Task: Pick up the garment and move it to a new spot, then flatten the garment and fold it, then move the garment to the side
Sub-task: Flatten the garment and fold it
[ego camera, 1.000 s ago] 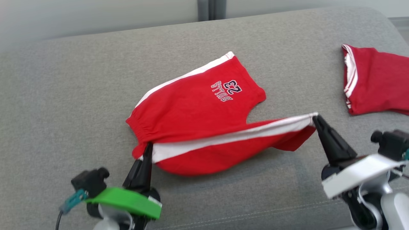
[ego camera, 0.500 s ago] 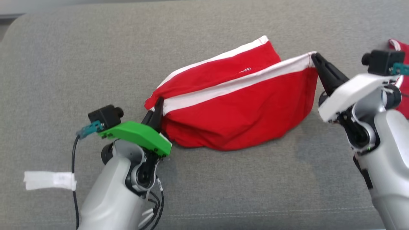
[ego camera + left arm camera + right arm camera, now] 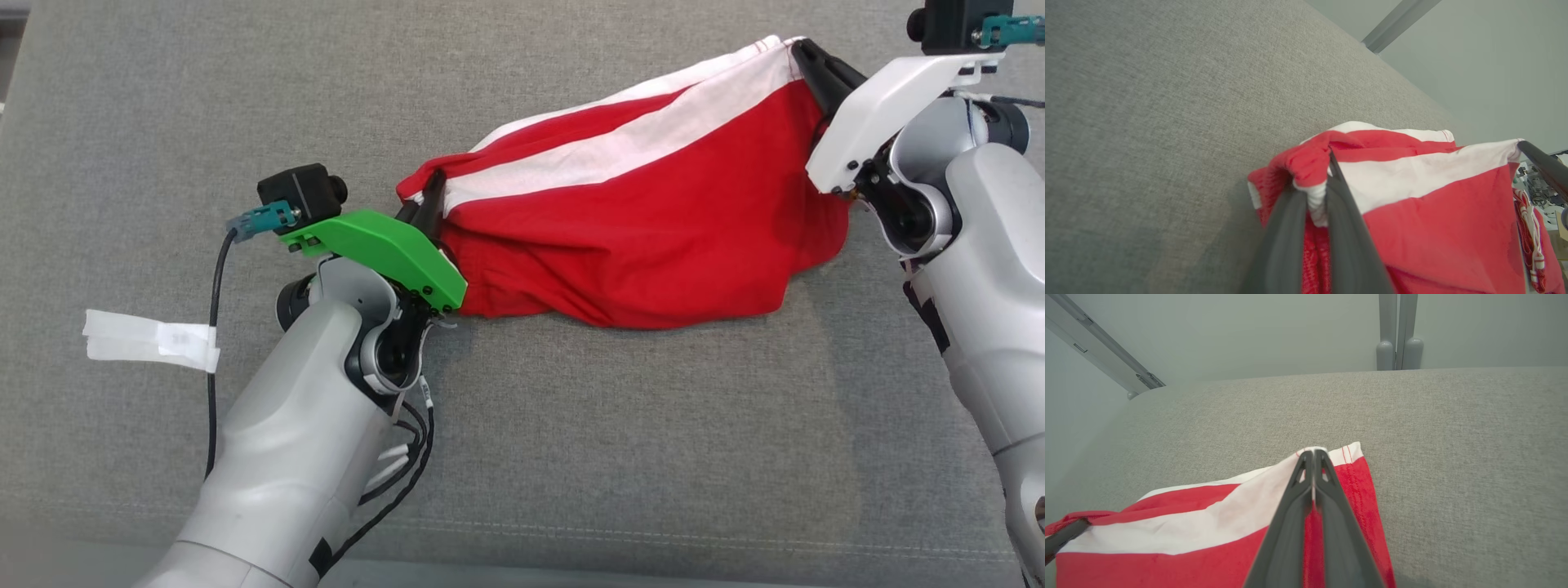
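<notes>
My left hand (image 3: 431, 192) pinches the waistband of the red shorts (image 3: 653, 245) left of centre; my right hand (image 3: 804, 57) pinches a hem corner at upper right, cloth sagging onto the grey sofa (image 3: 571, 457). Pulling tighter could slip a thin pinch, dropping that corner and rumpling everything

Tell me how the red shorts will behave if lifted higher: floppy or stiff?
Probably floppy: the red shorts sag in a belly between the left gripper and right gripper. Likely light, since thin pinches at waistband and hem hold them. The loose lower edge may drag on the grey cushion.
</notes>
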